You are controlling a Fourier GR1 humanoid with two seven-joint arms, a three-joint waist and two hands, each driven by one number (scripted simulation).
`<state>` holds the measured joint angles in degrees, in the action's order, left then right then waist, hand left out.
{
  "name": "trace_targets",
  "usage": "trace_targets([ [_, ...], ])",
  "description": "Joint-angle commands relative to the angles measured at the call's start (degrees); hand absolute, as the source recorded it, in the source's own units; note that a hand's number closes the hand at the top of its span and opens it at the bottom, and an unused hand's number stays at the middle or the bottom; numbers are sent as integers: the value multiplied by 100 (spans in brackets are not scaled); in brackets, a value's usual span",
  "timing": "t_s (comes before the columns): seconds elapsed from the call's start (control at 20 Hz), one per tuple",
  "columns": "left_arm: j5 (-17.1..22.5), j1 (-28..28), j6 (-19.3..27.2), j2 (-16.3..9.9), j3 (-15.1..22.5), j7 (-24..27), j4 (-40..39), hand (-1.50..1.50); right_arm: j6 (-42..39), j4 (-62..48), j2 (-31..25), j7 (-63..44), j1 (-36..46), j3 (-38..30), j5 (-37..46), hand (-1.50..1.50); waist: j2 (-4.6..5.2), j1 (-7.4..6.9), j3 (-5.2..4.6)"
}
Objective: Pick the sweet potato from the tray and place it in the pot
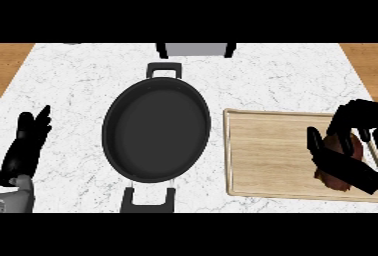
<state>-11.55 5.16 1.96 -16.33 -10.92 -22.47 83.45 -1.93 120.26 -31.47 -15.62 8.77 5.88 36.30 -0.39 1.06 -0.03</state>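
One sweet potato (341, 167) is sitting on the one wooden tray (266, 155), and the right hand (347, 145) is curling its fingers around it. One black pot (156, 129) is sitting left of the tray, nothing inside. Left hand (26, 142) is resting open at the left edge.

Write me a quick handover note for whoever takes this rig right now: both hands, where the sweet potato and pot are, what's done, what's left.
Right hand: fingers curled round the sweet potato, at the right end of the wooden tray.
Left hand: open, resting at the left edge, fingers up.
Pot: dark oval, handles top and bottom, mid-counter, left of the tray, nothing in it.
Done: hand closed on the sweet potato; whether it is lifted off the tray cannot be told.
Left: carry it left over the pot and release it inside.
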Motion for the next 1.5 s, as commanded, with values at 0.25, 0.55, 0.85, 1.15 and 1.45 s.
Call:
trace_targets([
  [0.25,-18,36,-35,47,23,24,1,0,-1283,1666,119,-2071,1899,58,-637,150,21,-143,-18],
  [0.55,-31,315,-89,22,46,-188,45,0,-1929,804,900,-3478,3641,933,-746,150,20,-197,-19],
  [0.85,-34,375,-139,-104,-126,287,-543,0,-1881,-701,1986,-3967,4687,1317,-516,150,41,-161,-12],
  [1.15,-57,250,-60,40,-103,458,-558,0,-1306,-2063,2826,-3474,4638,1950,204,150,60,-166,-5],
  [1.45,-166,150,-88,84,68,-10,-40,0,-1080,-3378,3132,-3236,4797,1891,-140,150,59,-218,-1],
])
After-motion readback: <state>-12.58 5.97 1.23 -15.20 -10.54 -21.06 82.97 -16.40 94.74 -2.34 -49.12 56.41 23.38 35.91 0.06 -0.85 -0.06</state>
